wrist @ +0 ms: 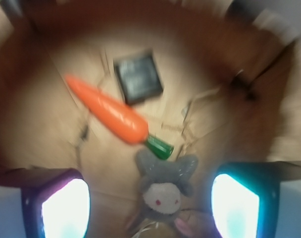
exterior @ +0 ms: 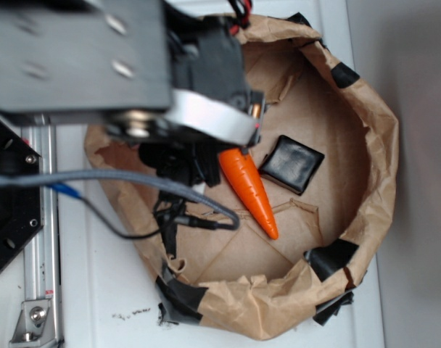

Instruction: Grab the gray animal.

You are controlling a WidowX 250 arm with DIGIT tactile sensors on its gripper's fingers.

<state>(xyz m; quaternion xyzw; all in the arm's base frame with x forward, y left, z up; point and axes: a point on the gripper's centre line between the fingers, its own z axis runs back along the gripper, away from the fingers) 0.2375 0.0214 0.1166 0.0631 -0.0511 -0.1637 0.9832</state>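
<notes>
In the wrist view the hand [wrist: 150, 198] hangs with its two glowing fingers [wrist: 64, 208] spread wide apart, and the small gray plush bunny [wrist: 163, 188] lies on the brown paper floor between them, near the camera. To grab it well, I would descend straight, keeping clear of the orange plastic carrot [wrist: 108, 114] whose green top nearly touches the bunny's ears, then close around the body. Its ears spread sideways; the pale face shows pink eyes. A black square pad [wrist: 138, 77] lies farther off.
</notes>
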